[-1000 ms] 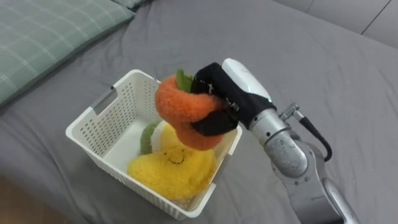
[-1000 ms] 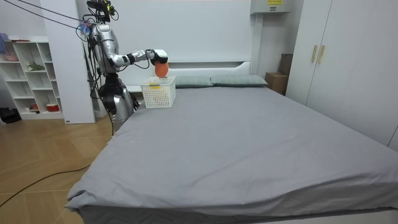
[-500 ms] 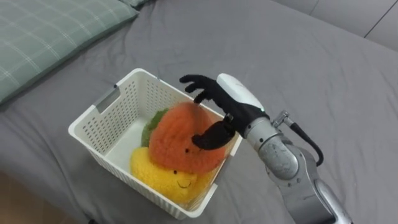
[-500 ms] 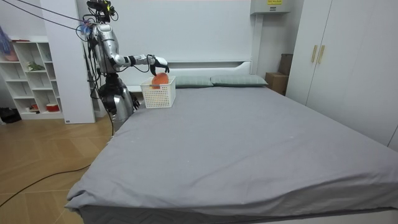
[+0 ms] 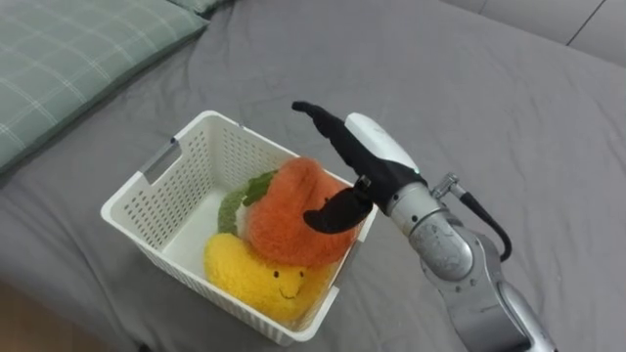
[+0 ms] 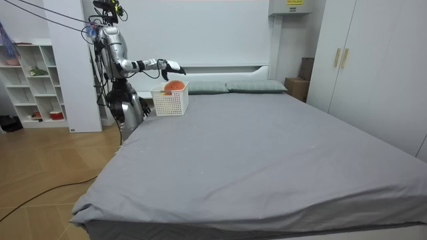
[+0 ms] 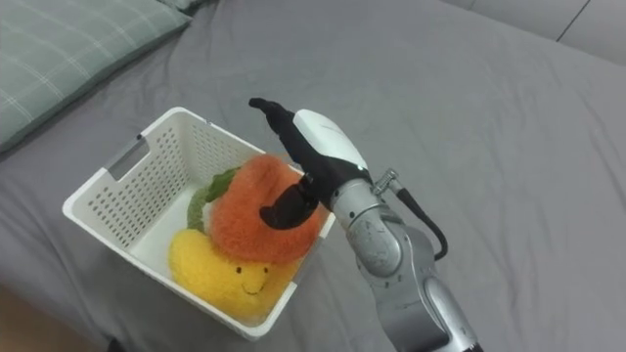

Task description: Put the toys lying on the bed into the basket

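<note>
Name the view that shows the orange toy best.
Left eye view: the orange toy lies close up on the yellow toy in the white basket. The right eye view shows nearly the same; the room view, a distant orange dab.

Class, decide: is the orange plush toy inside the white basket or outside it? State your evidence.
Inside. The orange plush toy rests in the white basket on the yellow plush toy; the open right hand holds nothing.

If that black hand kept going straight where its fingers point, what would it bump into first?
Probably nothing soon: the open right hand hovers above the white basket, fingers aimed beyond its far rim toward the green pillow, seemingly above it; depth is unclear.
</note>
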Robot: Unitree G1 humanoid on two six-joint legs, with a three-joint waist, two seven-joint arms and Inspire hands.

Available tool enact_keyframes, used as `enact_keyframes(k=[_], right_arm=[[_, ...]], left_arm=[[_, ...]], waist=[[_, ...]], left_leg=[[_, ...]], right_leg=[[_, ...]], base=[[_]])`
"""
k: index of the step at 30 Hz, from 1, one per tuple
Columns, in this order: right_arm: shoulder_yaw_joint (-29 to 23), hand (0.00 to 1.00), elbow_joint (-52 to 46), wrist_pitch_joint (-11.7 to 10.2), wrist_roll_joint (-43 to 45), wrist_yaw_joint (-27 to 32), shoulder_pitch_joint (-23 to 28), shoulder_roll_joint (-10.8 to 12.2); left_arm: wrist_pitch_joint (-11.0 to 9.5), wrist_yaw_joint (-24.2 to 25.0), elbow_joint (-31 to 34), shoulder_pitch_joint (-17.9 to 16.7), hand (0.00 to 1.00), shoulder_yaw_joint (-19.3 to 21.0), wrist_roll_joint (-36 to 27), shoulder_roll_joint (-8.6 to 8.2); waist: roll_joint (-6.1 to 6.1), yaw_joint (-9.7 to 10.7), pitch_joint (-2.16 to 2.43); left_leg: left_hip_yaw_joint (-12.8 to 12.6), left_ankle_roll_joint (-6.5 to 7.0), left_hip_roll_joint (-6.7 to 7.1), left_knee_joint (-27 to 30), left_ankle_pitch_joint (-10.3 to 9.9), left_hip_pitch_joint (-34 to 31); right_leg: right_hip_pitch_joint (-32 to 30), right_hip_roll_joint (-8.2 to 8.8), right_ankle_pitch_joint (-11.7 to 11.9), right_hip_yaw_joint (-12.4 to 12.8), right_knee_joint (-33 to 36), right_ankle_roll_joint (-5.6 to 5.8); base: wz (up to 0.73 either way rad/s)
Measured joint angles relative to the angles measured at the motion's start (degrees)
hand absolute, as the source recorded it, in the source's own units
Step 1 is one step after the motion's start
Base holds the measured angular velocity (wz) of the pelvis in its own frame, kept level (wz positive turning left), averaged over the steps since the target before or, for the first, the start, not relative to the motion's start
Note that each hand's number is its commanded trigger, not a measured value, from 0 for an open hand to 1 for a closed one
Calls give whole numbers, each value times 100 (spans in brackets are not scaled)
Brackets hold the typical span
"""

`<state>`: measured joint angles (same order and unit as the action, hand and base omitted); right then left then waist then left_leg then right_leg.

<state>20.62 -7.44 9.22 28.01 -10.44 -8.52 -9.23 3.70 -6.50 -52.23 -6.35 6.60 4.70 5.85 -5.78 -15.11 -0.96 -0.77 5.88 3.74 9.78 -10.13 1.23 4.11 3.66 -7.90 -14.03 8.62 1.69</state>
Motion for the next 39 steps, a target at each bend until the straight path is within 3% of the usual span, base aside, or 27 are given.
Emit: enact_keyframes(k=[11, 15, 17, 19, 24, 29, 34, 39], right_arm=[[-885, 0, -6, -439, -788, 735, 294, -1], [-1123, 0, -5, -469, -851, 976, 407, -10], [-1352, 0, -5, -604, -994, 1139, 547, -14], [-1516, 0, -6, -674, -1003, 1260, 714, -11], [-2063, 0, -4, -736, -1256, 1495, 1115, -78], [-2494, 0, 300, -795, -1877, 1646, 1435, -105], [-2927, 0, 537, -797, -2190, 1780, 1593, -104], [-3150, 0, 1013, -800, -2273, 1986, 1769, -62]], left_arm=[[-7, -81, -90, -53, 0, 224, -19, -21], [-5, -97, -103, -112, 0, 332, -10, -75], [-5, -125, -131, -166, 0, 338, -27, -95], [-6, -147, -133, -231, 0, 352, -10, -113], [-58, -194, -218, -324, 0, 623, -29, -138], [-80, -364, -394, -487, 0, 621, -70, -47], [-79, -435, -408, -598, 0, 638, -72, -63], [-77, -575, -495, -685, 0, 669, -80, -66]], waist=[[30, 346, 38], [89, 504, 45], [133, 572, 57], [180, 649, 89], [208, 907, 109], [189, 1326, 108], [205, 1430, 85], [183, 1648, 95]], left_leg=[[-100, 1, -6, -7, 0, 45], [-191, 2, -18, -27, -1, 50], [-270, 1, -29, -53, -1, 122], [-313, 1, -34, -77, -1, 145], [-410, 0, -54, -106, -2, 148], [-600, -12, -99, -129, -21, 181], [-852, -19, -141, -163, -39, 245], [-958, -20, -162, -161, -58, 265]], right_leg=[[1, -2, 1, 136, 4, 0], [-29, -10, 1, 226, 6, 1], [-13, -18, 1, 293, 9, 0], [-14, -22, 1, 325, 9, 1], [-63, -25, 2, 341, 15, 0], [-89, -68, 16, 507, 34, -16], [-214, -102, 23, 742, 126, -27], [-248, -121, 48, 795, 110, -29]], base=[[-4], [-13], [-14], [-10], [-10], [-18], [-27], [-10]])
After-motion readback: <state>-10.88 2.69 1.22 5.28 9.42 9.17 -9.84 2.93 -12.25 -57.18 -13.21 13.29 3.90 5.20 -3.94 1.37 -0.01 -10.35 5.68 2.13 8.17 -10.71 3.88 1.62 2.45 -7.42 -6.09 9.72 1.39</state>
